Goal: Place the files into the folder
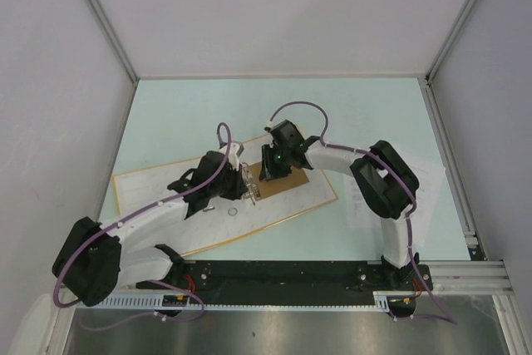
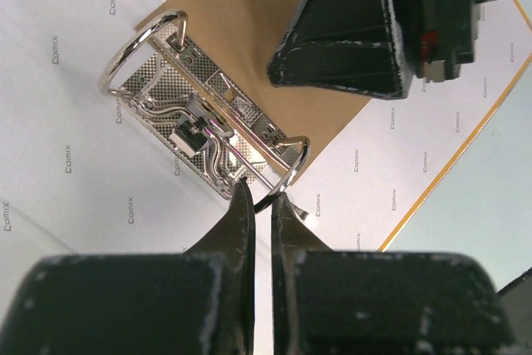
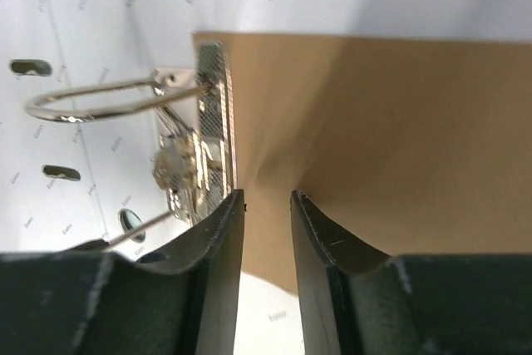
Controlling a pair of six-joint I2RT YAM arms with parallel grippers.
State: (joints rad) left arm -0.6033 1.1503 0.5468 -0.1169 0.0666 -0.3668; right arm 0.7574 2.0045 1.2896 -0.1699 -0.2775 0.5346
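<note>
The folder (image 1: 150,193) lies open on the table, orange-yellow at the edges and whitish inside (image 2: 66,122). Its metal ring clip (image 1: 252,187) is in the middle, also in the left wrist view (image 2: 204,135) and the right wrist view (image 3: 191,147). My left gripper (image 1: 243,180) is almost shut, its tips (image 2: 259,193) pinching the near ring wire. My right gripper (image 1: 270,174) is narrowly open (image 3: 268,197) with nothing between the jaws, over a tan card (image 3: 374,122) beside the clip. The files (image 1: 431,179), white printed sheets, lie at the right, partly hidden under the right arm.
The tan card (image 1: 287,182) lies inside the folder, right of the clip. White walls and metal frame posts enclose the table. A black rail (image 1: 283,276) carries both arm bases at the near edge.
</note>
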